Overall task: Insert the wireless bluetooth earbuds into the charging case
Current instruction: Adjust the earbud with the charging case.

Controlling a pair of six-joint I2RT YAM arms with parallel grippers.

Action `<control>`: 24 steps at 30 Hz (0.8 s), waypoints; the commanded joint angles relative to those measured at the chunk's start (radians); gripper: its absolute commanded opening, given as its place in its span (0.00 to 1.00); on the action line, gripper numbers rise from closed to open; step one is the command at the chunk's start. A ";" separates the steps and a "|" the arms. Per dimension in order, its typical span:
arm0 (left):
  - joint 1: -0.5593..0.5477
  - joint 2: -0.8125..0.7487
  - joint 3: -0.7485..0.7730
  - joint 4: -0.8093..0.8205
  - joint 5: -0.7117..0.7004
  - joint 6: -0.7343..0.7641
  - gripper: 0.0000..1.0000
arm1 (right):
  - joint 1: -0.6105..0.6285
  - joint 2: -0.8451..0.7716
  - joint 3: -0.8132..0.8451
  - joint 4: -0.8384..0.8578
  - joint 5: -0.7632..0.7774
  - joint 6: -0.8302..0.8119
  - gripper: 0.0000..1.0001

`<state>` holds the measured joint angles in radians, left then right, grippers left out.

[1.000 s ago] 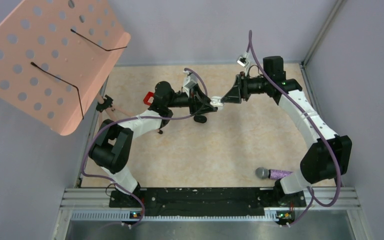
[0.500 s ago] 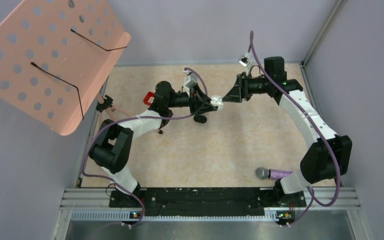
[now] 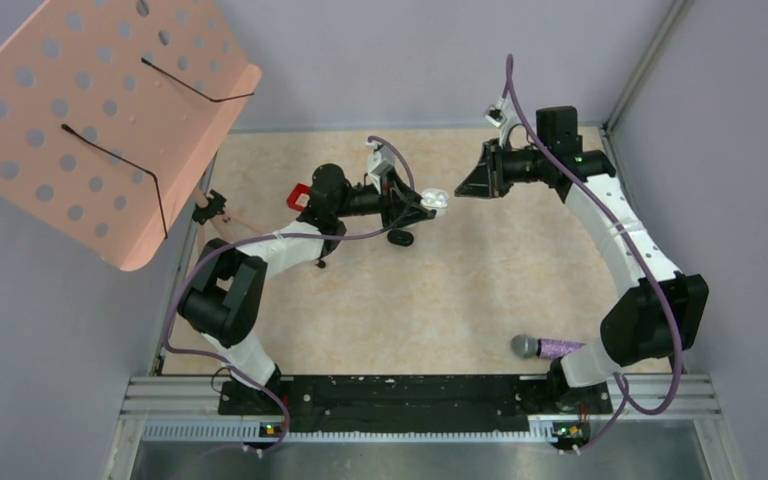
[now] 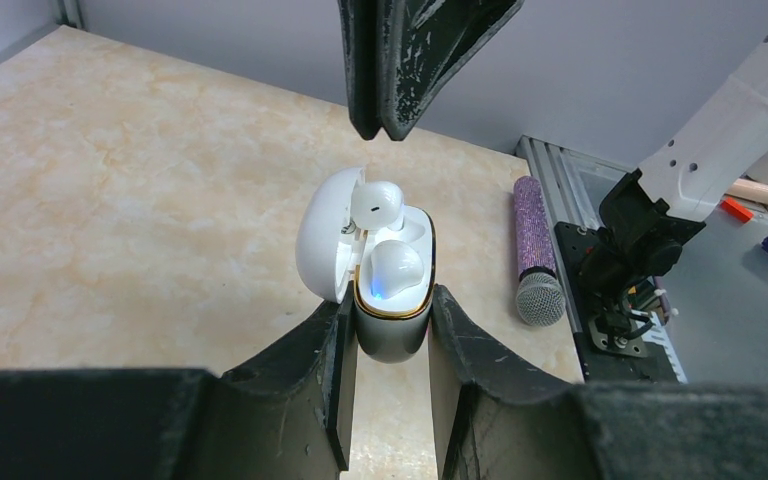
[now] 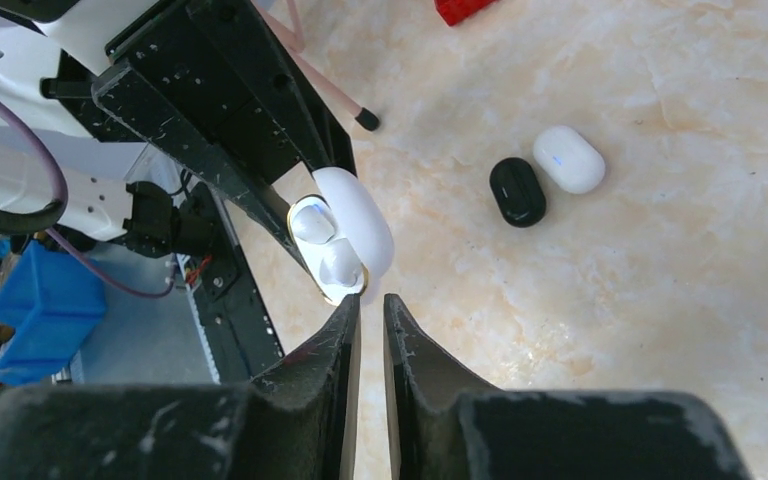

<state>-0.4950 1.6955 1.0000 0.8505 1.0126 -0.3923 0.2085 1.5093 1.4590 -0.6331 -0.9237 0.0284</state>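
two white wireless bluetooth earbuds (image 4: 392, 268) sit in the wells of the open charging case (image 4: 392, 335), the bud at 12 o'clock standing higher than the one nearer the camera; whether either is fully seated cannot be told. a blue light glows at the case's front edge, and the white lid (image 4: 322, 235) is swung back toward 10 o'clock. the left gripper (image 4: 390, 305) pinches the dark lower shell of the case from both sides and holds it above the table (image 3: 440, 290). the right gripper (image 5: 371, 300) hangs at 12 o'clock of the case in the left wrist view, apart from it, its fingers drawn almost together with only a thin slit between them and nothing held. in the top view it lies toward 2 o'clock of the case, with a clear gap. on the table, a closed black case (image 5: 517, 191) and a closed white case (image 5: 568, 159) lie touching, toward 3 o'clock of the held case in the right wrist view. a purple glitter microphone (image 3: 550, 348) lies at 5 o'clock of the table; a pink perforated panel (image 3: 90, 110) stands at 10 o'clock
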 commanded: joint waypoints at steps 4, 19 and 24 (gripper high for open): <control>-0.004 -0.008 -0.004 0.014 -0.020 0.024 0.00 | 0.046 0.003 0.049 -0.030 -0.051 -0.022 0.14; -0.018 -0.019 0.002 -0.008 0.019 0.067 0.00 | 0.106 0.061 0.091 -0.022 0.073 -0.020 0.36; -0.024 -0.027 0.004 -0.019 0.026 0.090 0.00 | 0.130 0.058 0.076 -0.035 0.141 -0.022 0.31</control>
<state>-0.5011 1.6955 0.9993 0.7971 1.0046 -0.3355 0.3126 1.5608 1.5074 -0.6762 -0.8604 0.0181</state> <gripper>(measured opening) 0.331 0.324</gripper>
